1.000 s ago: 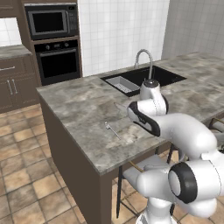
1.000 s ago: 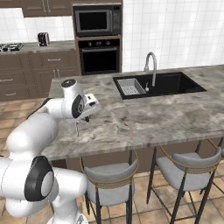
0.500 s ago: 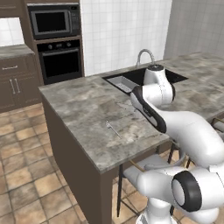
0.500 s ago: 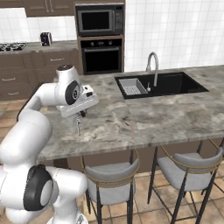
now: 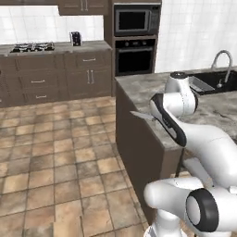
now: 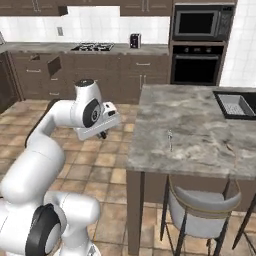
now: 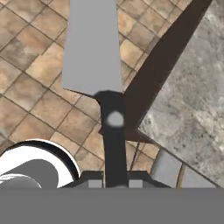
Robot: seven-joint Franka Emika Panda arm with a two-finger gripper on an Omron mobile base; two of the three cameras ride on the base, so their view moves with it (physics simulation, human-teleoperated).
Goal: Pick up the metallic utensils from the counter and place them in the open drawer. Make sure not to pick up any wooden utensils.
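So in the hand view the gripper (image 7: 115, 183) sits at the bottom centre, jaws pinched narrow on the black handle of the knife (image 7: 94, 48), whose broad silver blade runs straight up the middle of the frame over the tan floor tiles (image 7: 30, 87). The marbled counter (image 7: 197, 96) takes the right side of that view, its dark side panel cutting diagonally from the upper right. From the right base view, the gripper (image 6: 102, 134) hangs left of centre, out over the tiles and well off the counter's (image 6: 200, 125) left edge. The slim fork (image 6: 170, 139) lies on the stone a bit right of centre, and the sink (image 6: 237, 104) is at the right edge. Far back at upper left there's a dark drawer (image 6: 54, 65) hanging open from the cabinet run below the stove. In the left base view the knife's (image 5: 140, 115) blade tip pokes out left of the arm, mid-frame, with the faucet (image 5: 223, 62) at upper right.
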